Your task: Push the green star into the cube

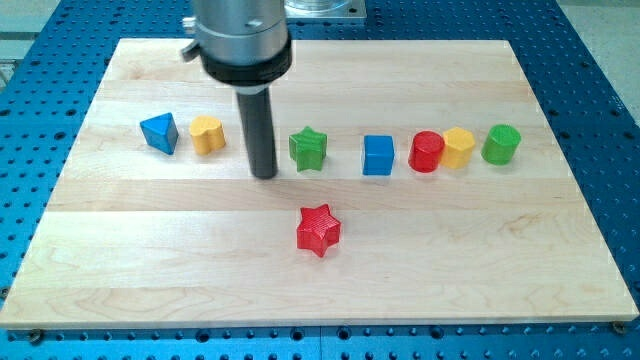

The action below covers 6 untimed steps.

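The green star (308, 149) lies on the wooden board near the middle. The blue cube (378, 155) stands a short way to its right, with a gap between them. My tip (264, 175) is just left of the green star, close to it but with a thin gap showing. The dark rod rises from the tip to the grey arm body (244, 40) at the view's top.
A red star (319, 230) lies below the green star. A blue triangular block (159, 133) and a yellow heart-like block (207, 134) sit at the left. A red cylinder (426, 152), a yellow block (458, 147) and a green cylinder (501, 144) stand right of the cube.
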Tool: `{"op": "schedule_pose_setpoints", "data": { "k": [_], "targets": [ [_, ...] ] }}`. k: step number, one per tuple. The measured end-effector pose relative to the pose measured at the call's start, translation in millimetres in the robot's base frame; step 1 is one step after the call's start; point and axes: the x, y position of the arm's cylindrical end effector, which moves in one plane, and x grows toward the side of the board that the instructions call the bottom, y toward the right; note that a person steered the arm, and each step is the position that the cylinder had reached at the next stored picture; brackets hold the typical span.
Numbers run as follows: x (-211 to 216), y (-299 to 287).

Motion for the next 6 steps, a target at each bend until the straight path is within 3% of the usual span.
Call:
{"op": "schedule_pose_setpoints", "data": {
  "k": [2,3,4,6],
  "targets": [
    [-12.4,18.2],
    [9.4,19.5],
    [-27.4,19.5],
    [-56.5,99.4]
  ]
}}
